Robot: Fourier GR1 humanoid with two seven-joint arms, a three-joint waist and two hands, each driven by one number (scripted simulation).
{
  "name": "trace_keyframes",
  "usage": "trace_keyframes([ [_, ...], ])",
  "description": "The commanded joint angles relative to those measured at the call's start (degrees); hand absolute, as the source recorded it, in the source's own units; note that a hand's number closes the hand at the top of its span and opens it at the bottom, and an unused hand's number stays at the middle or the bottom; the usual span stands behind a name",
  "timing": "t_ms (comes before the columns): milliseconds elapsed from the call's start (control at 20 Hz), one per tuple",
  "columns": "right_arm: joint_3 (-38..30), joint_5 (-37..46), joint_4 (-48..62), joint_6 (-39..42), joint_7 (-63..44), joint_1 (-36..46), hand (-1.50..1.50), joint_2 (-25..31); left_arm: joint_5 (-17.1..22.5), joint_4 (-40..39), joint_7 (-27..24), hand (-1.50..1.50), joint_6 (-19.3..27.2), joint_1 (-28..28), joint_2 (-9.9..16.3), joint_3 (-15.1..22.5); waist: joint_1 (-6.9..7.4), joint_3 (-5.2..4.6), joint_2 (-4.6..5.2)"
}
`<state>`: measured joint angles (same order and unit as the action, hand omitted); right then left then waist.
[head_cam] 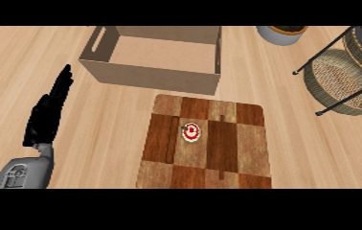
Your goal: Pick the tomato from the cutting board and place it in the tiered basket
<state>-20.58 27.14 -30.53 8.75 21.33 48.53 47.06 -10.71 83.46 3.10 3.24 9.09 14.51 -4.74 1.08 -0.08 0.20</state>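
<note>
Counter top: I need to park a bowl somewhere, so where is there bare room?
Bare counter lies between the left hand and the cutting board, and between board and tiered basket. Crowded toward the top: box, pot.

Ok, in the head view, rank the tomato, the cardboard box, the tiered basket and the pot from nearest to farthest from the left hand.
From the left hand, resting open at the view's left edge:
1. Cardboard box, just up and right of the fingertips.
2. Tomato, on the cutting board at centre.
3. Pot, at the top right.
4. Tiered basket, at the far right edge.
</note>
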Motion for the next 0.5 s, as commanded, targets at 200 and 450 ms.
trace_keyframes([
  [200, -5.6, -3.5, 7.8, 6.5, -3.1, 2.6, -1.50, 10.6, -1.1, -0.7, 1.1, 0.00, 0.5, 2.0, -0.4, 0.1, -0.18, 0.15, 0.21],
  [450, -9.1, -6.1, 14.2, 15.0, 0.6, -3.4, -1.50, 18.6, -0.1, -0.5, 0.1, 0.00, -0.9, 0.5, 0.2, -0.6, -0.24, 0.24, 0.27],
])
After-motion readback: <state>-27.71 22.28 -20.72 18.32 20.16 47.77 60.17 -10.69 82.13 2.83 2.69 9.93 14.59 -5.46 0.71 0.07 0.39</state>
